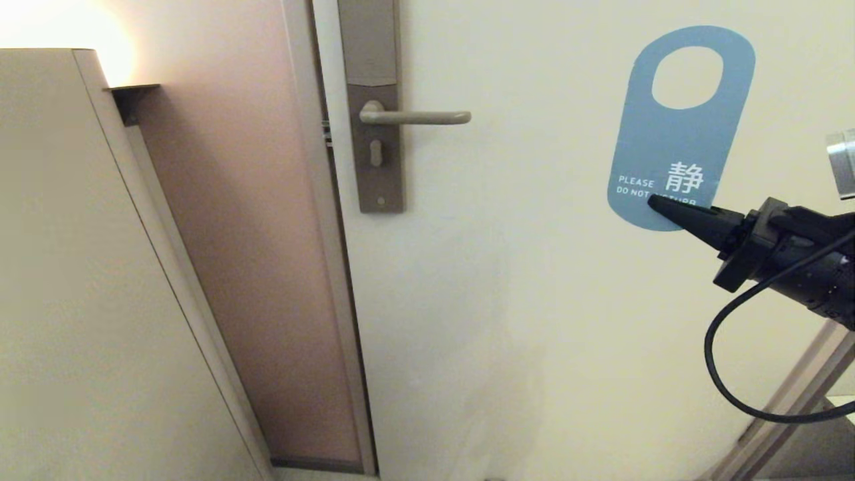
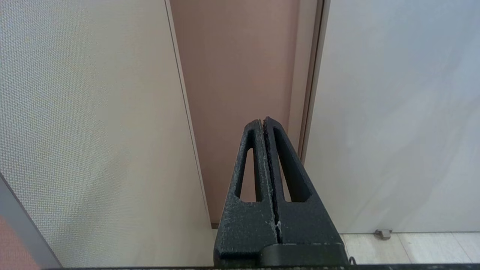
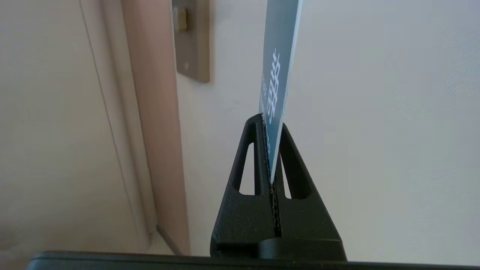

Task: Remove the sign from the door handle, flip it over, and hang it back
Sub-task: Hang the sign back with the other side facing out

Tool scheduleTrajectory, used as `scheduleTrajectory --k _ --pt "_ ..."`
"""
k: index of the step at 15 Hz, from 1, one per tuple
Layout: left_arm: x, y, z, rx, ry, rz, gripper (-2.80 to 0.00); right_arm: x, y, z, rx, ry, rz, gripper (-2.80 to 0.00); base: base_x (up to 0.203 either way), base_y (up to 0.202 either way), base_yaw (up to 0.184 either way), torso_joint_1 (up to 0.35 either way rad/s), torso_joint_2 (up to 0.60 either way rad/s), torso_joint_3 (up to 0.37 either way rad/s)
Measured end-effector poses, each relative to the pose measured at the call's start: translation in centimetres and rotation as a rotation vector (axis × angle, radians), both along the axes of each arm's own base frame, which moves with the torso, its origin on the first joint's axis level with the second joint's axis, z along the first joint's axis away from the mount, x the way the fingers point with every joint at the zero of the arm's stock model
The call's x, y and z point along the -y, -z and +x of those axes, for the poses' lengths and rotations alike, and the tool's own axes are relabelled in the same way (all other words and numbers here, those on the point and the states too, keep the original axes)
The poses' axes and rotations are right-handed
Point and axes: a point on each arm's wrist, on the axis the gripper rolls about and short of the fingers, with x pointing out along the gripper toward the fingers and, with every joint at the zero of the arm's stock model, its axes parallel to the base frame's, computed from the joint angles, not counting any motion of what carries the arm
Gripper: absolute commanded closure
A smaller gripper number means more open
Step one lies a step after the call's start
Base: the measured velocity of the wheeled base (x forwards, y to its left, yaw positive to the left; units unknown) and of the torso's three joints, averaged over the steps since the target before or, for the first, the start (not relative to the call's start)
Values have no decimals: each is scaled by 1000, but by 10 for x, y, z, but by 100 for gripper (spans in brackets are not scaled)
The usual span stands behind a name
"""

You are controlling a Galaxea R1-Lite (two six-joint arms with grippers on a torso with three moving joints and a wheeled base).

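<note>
The right end effector (image 1: 658,206) pinches the blue sign (image 1: 674,143) by its bottom edge, well clear of the door handle (image 1: 414,117), and it looks ready for hanging back on it, while the left end effector (image 2: 263,122) idles closed.

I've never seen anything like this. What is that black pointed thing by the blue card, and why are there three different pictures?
It is a two-armed robot. The wide picture comes from its head camera; the others come from cameras on each wrist. The black point is the right gripper, a two-fingered clamp, shut on the bottom edge of the sign, a blue "do not disturb" door hanger held up beside the door. The door handle is bare. The left gripper is shut on nothing, low by the door frame.
</note>
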Motion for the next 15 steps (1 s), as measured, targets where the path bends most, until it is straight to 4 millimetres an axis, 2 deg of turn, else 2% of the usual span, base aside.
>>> scheduleTrajectory --k 3,6,11,15 --pt "0 0 0 0 0 0 0 -10 5 9 -22 -34 -3 0 0 0 0 0 0 0" --pt "0 0 0 0 0 0 0 -29 8 21 -36 -99 -6 0 0 0 0 0 0 0" --pt "0 0 0 0 1 0 0 -62 6 49 -18 -180 -4 0 0 0 0 0 0 0" --pt "0 0 0 0 0 0 0 -74 10 74 -14 -159 1 0 0 0 0 0 0 0"
